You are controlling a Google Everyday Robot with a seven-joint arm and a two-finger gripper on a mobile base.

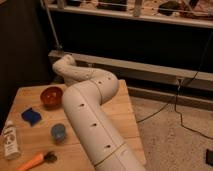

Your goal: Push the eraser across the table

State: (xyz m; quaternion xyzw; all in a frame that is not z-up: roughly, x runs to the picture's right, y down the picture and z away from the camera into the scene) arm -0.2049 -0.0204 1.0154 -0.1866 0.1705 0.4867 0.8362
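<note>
The small table (125,107) has a light plank-grained wooden top. A flat blue block (32,116) that looks like the eraser lies on its left part, in front of the red bowl (51,96). My white arm (92,117) rises from the bottom of the camera view, crosses the table and bends back at an elbow. Its far end (66,66) is over the table's back edge, behind the bowl. My gripper is hidden beyond that far end, so its fingers do not show.
A small blue cup (58,132), a white bottle (10,142) and an orange-handled brush (34,160) lie on the table's front left. A dark wall and a metal rail (150,67) run behind it. Cables (165,107) trail on the speckled floor to the right.
</note>
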